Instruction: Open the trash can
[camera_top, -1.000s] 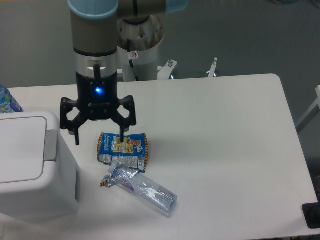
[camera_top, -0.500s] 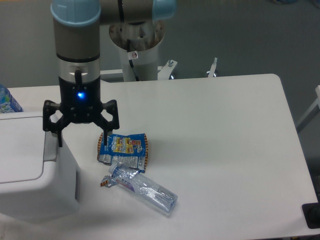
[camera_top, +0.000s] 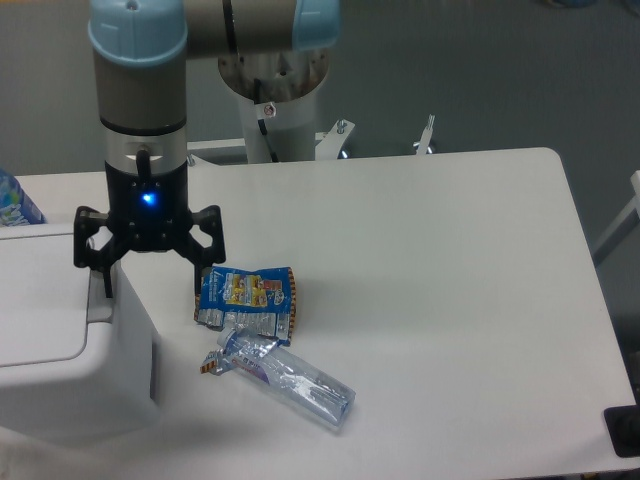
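Note:
The trash can (camera_top: 60, 340) is a large white boxy bin at the left edge of the table, its flat lid down and its light-grey push bar (camera_top: 100, 305) along the right side of the lid. My gripper (camera_top: 152, 290) hangs open right over the bin's right edge. Its left fingertip is at the push bar and its right fingertip is beyond the bin's side, near the blue wrapper. Nothing is between the fingers.
A blue snack wrapper (camera_top: 245, 298) lies just right of the bin, with a crumpled clear plastic bottle (camera_top: 280, 375) in front of it. A blue-patterned object (camera_top: 15, 200) peeks in at the far left edge. The robot's base (camera_top: 275, 100) stands behind the table.
The arm has travelled left, bringing the open gripper from above the blue wrapper to over the bin's right edge and push bar. The lid has stayed down.

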